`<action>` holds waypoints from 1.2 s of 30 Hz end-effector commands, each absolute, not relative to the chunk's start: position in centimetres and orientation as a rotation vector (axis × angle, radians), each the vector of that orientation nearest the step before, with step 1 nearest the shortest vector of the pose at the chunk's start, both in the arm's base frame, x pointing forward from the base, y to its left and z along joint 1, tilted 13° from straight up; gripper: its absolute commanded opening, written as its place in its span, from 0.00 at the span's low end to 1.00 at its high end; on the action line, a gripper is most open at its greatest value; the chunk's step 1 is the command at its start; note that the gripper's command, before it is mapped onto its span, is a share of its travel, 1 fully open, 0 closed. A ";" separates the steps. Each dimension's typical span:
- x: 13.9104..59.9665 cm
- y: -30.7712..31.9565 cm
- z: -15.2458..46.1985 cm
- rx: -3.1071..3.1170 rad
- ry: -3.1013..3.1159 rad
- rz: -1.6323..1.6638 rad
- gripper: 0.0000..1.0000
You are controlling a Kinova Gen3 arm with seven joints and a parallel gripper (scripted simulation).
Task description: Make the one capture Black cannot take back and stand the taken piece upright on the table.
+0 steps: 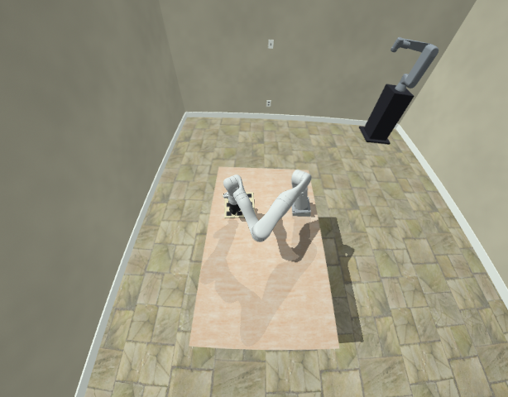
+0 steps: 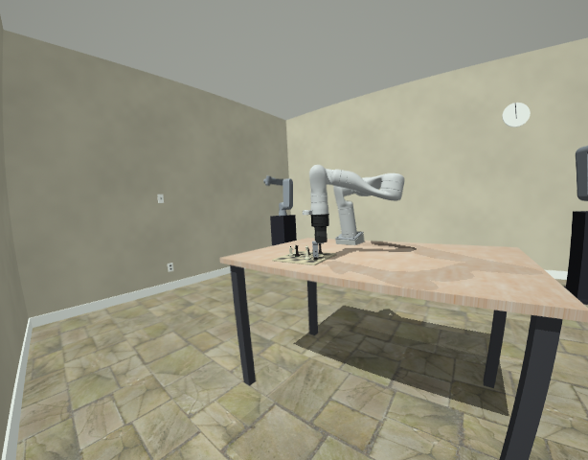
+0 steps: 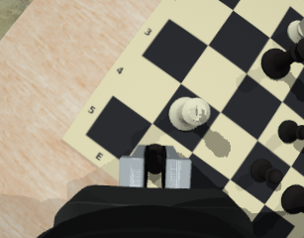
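Note:
In the wrist view my gripper (image 3: pixel 154 160) is shut on a small black pawn (image 3: pixel 153 157), whose round head shows between the two grey fingers. It is over the chessboard (image 3: pixel 110 86) near the corner marked E and 5. A white piece (image 3: pixel 190 111) stands one square ahead of the fingers. Several black pieces stand to the right, among them one (image 3: pixel 277 61) beside a second white piece (image 3: pixel 297 30), and others (image 3: pixel 293 131) (image 3: pixel 264 173). In the top and exterior views the gripper (image 1: pixel 233 208) (image 2: pixel 317 246) points straight down over the board (image 1: pixel 227 214) (image 2: pixel 304 261). I cannot tell whether the pawn's base is off the board.
The board lies near the far left corner of a long wooden table (image 1: pixel 262 298) (image 2: pixel 433 277). The arm's base (image 1: pixel 301 207) (image 2: pixel 347 239) is bolted to the table beside the board.

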State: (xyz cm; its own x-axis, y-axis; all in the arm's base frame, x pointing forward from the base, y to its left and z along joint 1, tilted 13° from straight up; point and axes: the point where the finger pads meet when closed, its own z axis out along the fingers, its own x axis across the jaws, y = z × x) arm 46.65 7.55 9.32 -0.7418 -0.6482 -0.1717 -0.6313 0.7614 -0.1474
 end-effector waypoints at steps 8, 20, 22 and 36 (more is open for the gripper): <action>46.7 7.6 9.4 -1.010 2.744 -0.117 0.00; 46.7 7.6 9.4 -1.010 2.744 -0.117 0.00; 46.7 7.6 9.4 -1.010 2.744 -0.117 0.00; 45.6 7.6 14.1 -1.010 2.744 -0.117 0.00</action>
State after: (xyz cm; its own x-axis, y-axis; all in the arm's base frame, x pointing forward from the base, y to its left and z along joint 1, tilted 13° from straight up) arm 45.41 7.25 12.37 -0.7470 -0.6474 -0.1516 -0.6305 0.7620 -0.1474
